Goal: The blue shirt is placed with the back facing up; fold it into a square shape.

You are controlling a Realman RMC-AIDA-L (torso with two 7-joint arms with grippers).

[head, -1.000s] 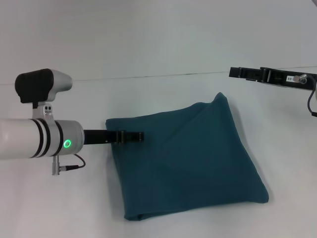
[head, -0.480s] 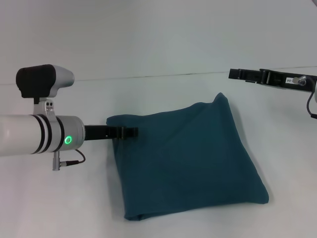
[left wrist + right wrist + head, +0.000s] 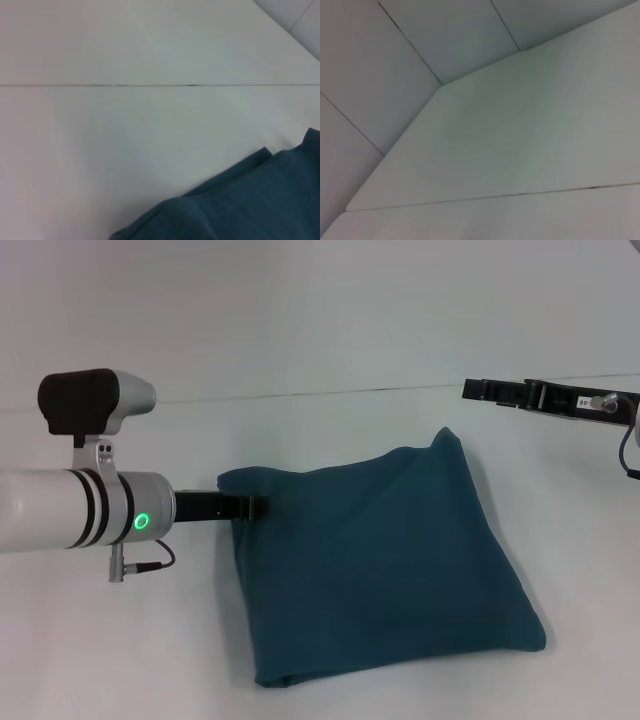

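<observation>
At the left of the head view, the left gripper [image 3: 250,508] reaches in level from its white arm, its black tip lying over the left edge of the blue shirt [image 3: 385,565], near the shirt's far left corner. Whether that tip is spread or pressed together cannot be told from here, and the left wrist view shows only cloth and table. The shirt [image 3: 250,205] lies folded into a rough four-sided shape, slightly skewed, in the middle of the white table [image 3: 330,430], its far right corner peaking upward. To the right, well apart from the shirt, the right gripper [image 3: 475,389] hangs above the table's far right side; its state cannot be told either.

One shirt, two grippers.

The table is plain white with a thin dark seam running across it [image 3: 150,85]. Beyond its far corner, the right wrist view shows pale wall panels [image 3: 445,35].
</observation>
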